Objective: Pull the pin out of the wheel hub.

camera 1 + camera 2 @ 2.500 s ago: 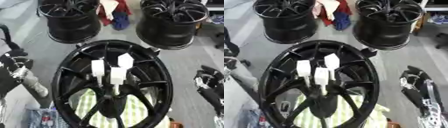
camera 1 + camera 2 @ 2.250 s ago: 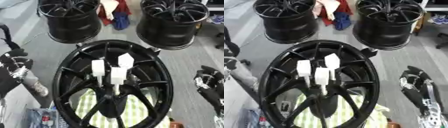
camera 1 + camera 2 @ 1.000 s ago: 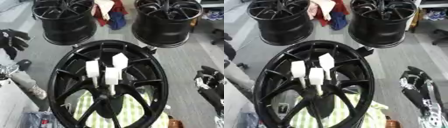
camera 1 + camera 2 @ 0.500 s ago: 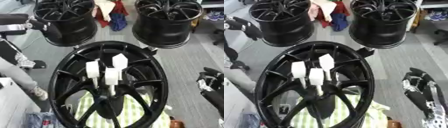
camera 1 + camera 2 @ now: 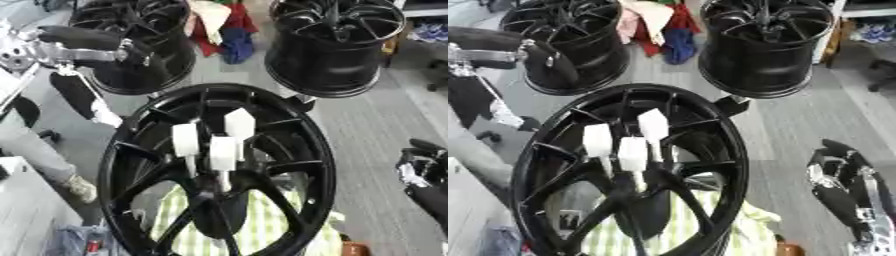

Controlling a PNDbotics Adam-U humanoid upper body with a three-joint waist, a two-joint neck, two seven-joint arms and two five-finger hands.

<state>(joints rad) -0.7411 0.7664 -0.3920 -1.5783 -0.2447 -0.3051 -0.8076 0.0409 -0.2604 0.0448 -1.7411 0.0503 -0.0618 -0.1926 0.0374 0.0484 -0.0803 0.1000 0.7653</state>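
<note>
On a grey floor [image 5: 376, 125] lies a black wheel [image 5: 289, 145]; three white pins [image 5: 222, 153] stand upright at its hub. The left hand [image 5: 131, 50], nearer, hangs up-left of them, fingers spread, holding nothing; the right hand [image 5: 837, 165] rests relaxed, well apart.

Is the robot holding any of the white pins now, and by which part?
No. Neither the left hand nor the right hand touches the white pins; nothing is held.

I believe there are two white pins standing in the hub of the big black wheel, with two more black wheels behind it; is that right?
Not quite: the left eye view shows three white pins, not two, standing in the hub of the big black wheel. The rest holds: two more black wheels stand behind it.
</note>
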